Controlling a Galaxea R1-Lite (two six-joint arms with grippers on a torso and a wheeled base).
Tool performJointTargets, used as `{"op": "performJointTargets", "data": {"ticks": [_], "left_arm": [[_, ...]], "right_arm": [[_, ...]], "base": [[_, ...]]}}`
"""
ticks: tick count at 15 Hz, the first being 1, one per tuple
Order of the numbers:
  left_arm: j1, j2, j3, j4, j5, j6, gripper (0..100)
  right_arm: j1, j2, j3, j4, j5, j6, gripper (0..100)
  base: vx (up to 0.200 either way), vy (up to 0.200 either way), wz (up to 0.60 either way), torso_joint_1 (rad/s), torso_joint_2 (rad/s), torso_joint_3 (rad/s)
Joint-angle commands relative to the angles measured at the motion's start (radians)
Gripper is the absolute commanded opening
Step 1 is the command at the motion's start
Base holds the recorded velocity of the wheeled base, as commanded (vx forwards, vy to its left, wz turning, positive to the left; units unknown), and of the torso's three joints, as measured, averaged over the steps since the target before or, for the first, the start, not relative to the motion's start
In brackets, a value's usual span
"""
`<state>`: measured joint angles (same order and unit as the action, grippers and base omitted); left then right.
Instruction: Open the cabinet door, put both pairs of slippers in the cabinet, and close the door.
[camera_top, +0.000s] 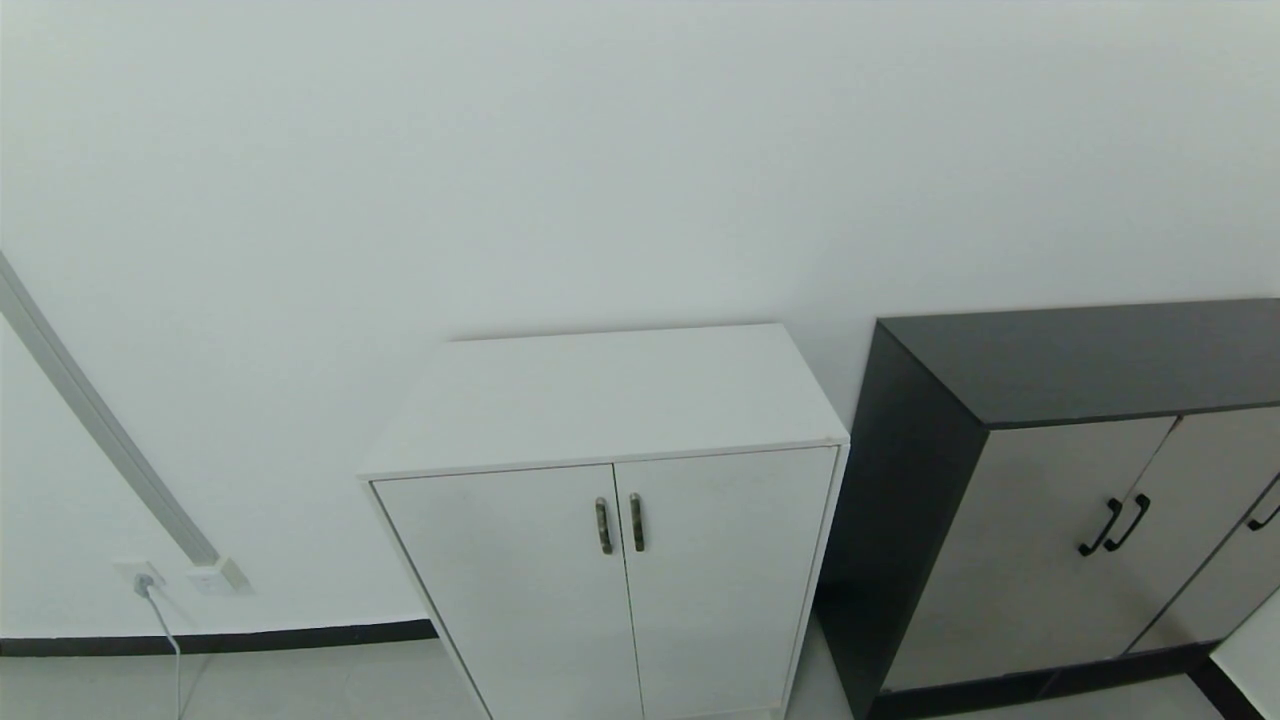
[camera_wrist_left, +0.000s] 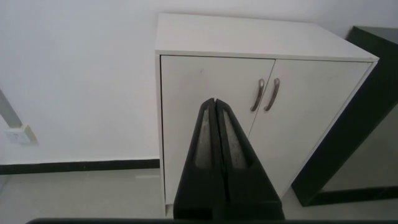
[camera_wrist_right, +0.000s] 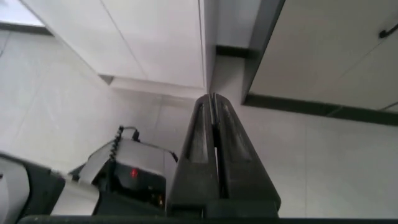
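Two cabinet doors shut; left tool and right tool both closed, empty

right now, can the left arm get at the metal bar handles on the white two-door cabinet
Probably yes: the left gripper faces the closed white two-door cabinet, with nothing between it and the metal bar handles. It is shut and must open first.

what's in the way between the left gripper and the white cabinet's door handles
Nothing visible. The shut left gripper faces the white cabinet with only open space before its two closed doors. The handles sit side by side where the doors meet, unobstructed.
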<state>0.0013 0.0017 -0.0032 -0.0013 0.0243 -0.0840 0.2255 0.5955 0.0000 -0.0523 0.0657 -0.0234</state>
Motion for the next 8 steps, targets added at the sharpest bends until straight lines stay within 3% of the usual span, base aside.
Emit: {"op": "performJointTargets", "data": {"ticks": [1, 4, 8], "left_arm": [[0.000, 0.001, 0.000, 0.000, 0.000, 0.000, 0], [0.000, 0.001, 0.000, 0.000, -0.001, 0.000, 0], [0.000, 0.001, 0.000, 0.000, -0.001, 0.000, 0]], "right_arm": [[0.035, -0.071, 0.000, 0.052, 0.000, -0.009, 0], [0.021, -0.157, 0.000, 0.055, 0.003, -0.015, 0], [-0.068, -0.349, 0.000, 0.055, 0.003, -0.016, 0]], "base": [[0.000, 0.000, 0.00, 0.000, 0.00, 0.000], [0.000, 0.000, 0.00, 0.000, 0.00, 0.000], [0.000, 0.000, 0.00, 0.000, 0.00, 0.000]]}}
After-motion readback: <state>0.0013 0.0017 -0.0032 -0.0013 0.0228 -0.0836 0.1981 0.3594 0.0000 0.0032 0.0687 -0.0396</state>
